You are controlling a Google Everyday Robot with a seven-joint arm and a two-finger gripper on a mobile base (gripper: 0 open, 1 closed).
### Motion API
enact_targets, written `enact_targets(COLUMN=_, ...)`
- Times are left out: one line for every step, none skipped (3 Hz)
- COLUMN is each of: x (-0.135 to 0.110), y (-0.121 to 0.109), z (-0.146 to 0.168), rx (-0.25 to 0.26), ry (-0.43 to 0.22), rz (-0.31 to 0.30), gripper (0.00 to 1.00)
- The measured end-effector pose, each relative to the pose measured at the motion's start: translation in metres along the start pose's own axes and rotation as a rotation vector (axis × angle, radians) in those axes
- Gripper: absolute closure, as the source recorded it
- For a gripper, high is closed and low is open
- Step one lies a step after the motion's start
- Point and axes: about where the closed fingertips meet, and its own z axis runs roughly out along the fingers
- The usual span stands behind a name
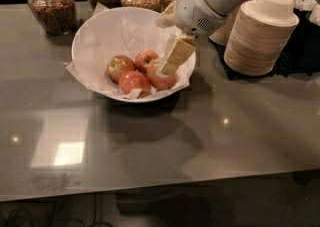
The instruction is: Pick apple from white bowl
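The white bowl (93,24), lined with crinkled white paper, stands on the grey counter at the back centre. It holds several apples. The apple (162,83), dull orange-red, lies at the bowl's right side. An apple with a yellow-green patch (119,66) lies to its left, a smaller one (145,57) behind and a red one (134,82) in front. My gripper (165,69) reaches down from the upper right into the bowl. Its cream-coloured tip is right on top of the apple and hides the apple's upper part.
Stacks of tan paper bowls (260,36) stand to the right of the white bowl, close to my arm. Glass jars of snacks (51,5) line the back edge. The grey counter (150,146) stretches toward the front edge.
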Motion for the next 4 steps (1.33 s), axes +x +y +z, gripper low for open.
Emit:
enact_targets(x=0.011, y=0.003, z=0.022, rx=-0.053, ry=-0.024, rz=0.043, gripper=0.25)
enact_targets(x=0.02, y=0.004, z=0.041, rx=-0.098, ry=-0.045, rz=0.079, gripper=0.25)
enact_targets(x=0.03, y=0.007, z=0.053, rx=-0.124, ry=-0.049, rz=0.116, gripper=0.25)
enact_targets(x=0.039, y=0.011, z=0.061, rx=-0.136, ry=-0.046, rz=0.146, gripper=0.23)
